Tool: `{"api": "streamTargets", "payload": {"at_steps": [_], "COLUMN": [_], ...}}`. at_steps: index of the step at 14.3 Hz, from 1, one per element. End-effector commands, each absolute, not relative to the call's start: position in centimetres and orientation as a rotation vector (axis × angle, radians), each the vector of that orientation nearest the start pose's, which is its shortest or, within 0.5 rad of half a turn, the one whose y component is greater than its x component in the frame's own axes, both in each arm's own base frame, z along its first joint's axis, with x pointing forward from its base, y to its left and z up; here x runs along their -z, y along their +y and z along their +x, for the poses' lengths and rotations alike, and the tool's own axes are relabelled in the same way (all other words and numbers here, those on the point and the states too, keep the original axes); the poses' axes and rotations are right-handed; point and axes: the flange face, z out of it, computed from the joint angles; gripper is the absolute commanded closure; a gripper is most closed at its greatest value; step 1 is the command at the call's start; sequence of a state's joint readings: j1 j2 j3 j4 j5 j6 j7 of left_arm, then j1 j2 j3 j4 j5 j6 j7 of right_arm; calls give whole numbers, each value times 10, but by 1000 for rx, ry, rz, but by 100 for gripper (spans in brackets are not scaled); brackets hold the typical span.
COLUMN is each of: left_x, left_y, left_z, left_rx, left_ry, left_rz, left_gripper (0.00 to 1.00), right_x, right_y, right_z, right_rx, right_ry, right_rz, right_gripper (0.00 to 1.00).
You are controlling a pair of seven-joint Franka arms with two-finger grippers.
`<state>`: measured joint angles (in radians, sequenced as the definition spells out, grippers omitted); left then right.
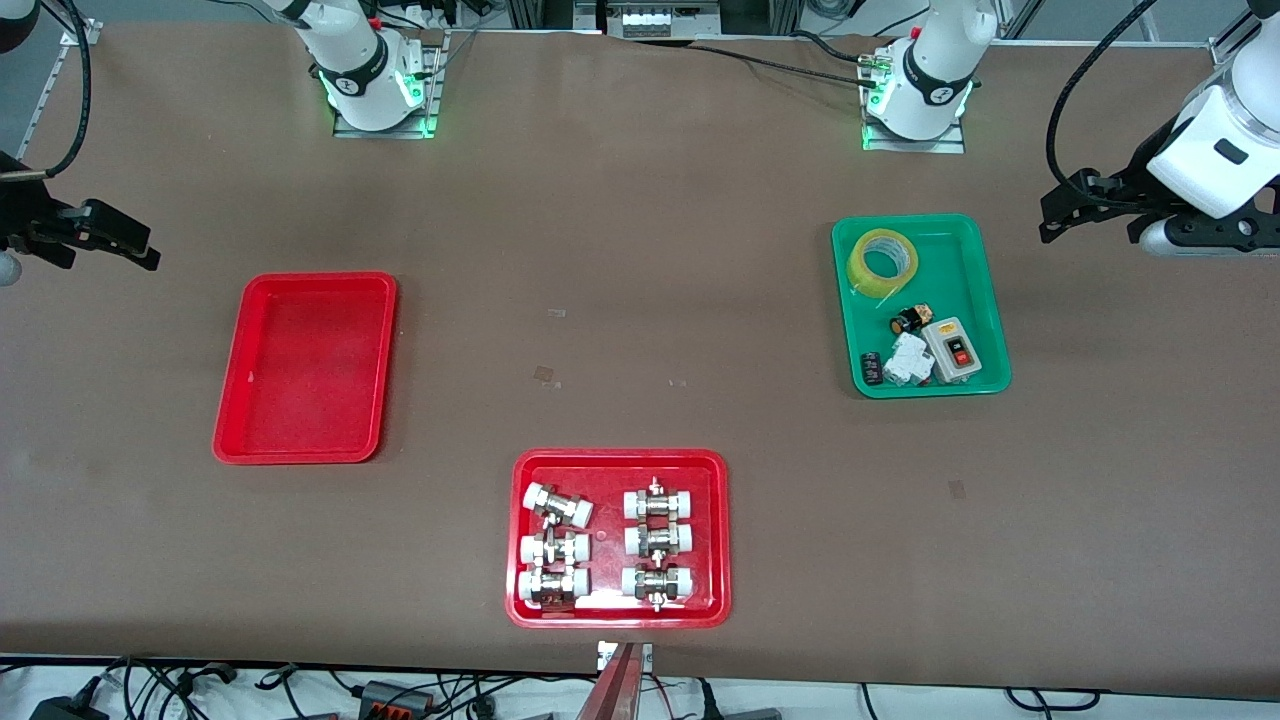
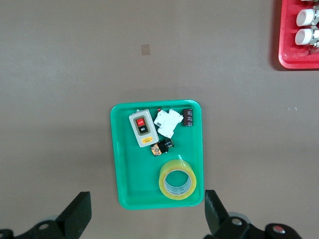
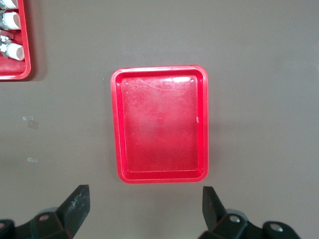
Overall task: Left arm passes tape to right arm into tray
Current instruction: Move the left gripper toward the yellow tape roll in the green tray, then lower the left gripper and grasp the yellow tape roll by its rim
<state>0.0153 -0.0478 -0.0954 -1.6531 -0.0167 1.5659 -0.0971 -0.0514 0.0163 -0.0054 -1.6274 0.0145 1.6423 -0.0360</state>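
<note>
Nearest the front camera, wide red tray (image 1: pixel 520 530) of fittings (image 1: pixel 607 545). Farther, at ten o'clock, empty red tray (image 1: pixel 232 400). At two o'clock, tape (image 1: pixel 883 262) in green tray (image 1: pixel 990 300). Left gripper (image 2: pixel 147 215) and right gripper (image 3: pixel 144 208) aloft, fingers apart, holding nothing.

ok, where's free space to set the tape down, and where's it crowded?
The narrow red tray is bare inside. Open tabletop lies between it and the green tray, with more farther from the camera than the wider red tray. Crowded: the green tray holds the tape, a switch box and small parts; the wider red tray is full of fittings.
</note>
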Motion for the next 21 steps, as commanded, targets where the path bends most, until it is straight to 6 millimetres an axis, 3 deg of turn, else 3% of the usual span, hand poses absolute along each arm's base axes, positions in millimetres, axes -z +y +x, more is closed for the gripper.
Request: {"api": "streamTargets", "payload": {"at_steps": [1, 6, 8, 12, 16, 21], "left_x": [-615, -612, -591, -512, -395, -291], "left_y": [-46, -48, -48, -48, -41, -38], "left_z": [532, 532, 524, 504, 472, 434], "left_rx": [-55, -77, -255, -575, -608, -612], "left_ry": [2, 7, 15, 15, -51, -112], "left_rz": [-3151, -3153, -3142, -3092, -3125, -3137], "left_gripper": [0, 0, 0, 0, 0, 0], "right_x": [-598, -598, -598, -597, -597, -589], "right_y": [-29, -30, -30, -28, -27, -25], "right_z": [555, 557, 557, 561, 561, 565], "right_rx": [-4, 1, 3, 15, 13, -11], "right_ry": [6, 8, 16, 21, 16, 11], "right_rz": [-3131, -3131, -3129, -3130, -3130, -3129], "right_gripper": [0, 0, 0, 0, 0, 0]}}
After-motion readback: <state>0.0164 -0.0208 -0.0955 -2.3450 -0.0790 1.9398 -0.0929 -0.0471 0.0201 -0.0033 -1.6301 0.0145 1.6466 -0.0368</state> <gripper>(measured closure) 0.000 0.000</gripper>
